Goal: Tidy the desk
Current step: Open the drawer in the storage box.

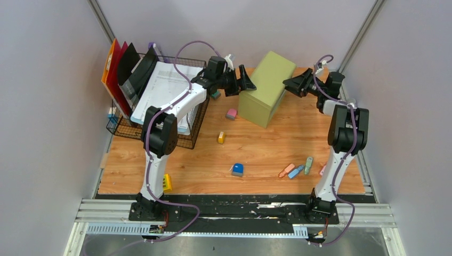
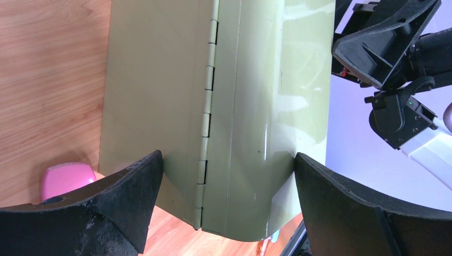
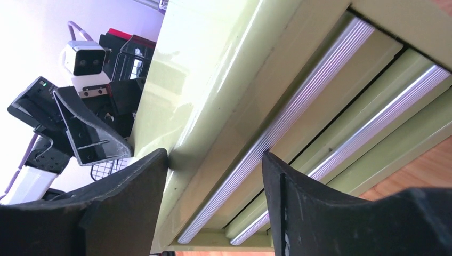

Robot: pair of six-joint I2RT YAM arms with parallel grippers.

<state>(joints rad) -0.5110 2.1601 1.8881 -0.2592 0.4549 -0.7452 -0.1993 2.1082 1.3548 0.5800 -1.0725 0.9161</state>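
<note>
Orange-brown wood-grain plank surface (image 1: 256, 154) spans wall to wall, with a black-and-metal rail (image 1: 234, 205) along its near edge and both arm bases bolted there. Olive metal cabinet (image 1: 266, 85), boxy and glossy, sits skewed at far centre. Left jaws are released and spread wide around its hinged corner; contact unclear. Right jaws are also apart but narrower, framing the top front edge above the ribbed silver drawer strips (image 3: 320, 81); can't tell if they touch. Black wire basket (image 1: 194, 125) with papers and upright folders takes the far-left corner. Open room: centre and near-left. Small stuff is scattered:
- pink block (image 1: 231, 113) just beside the cabinet
- yellow block (image 1: 221, 137) mid-surface
- blue block (image 1: 237, 169) nearer the rail
- pastel clips (image 1: 296, 169) by the right arm
- yellow piece (image 1: 167, 182) by the left arm
</note>
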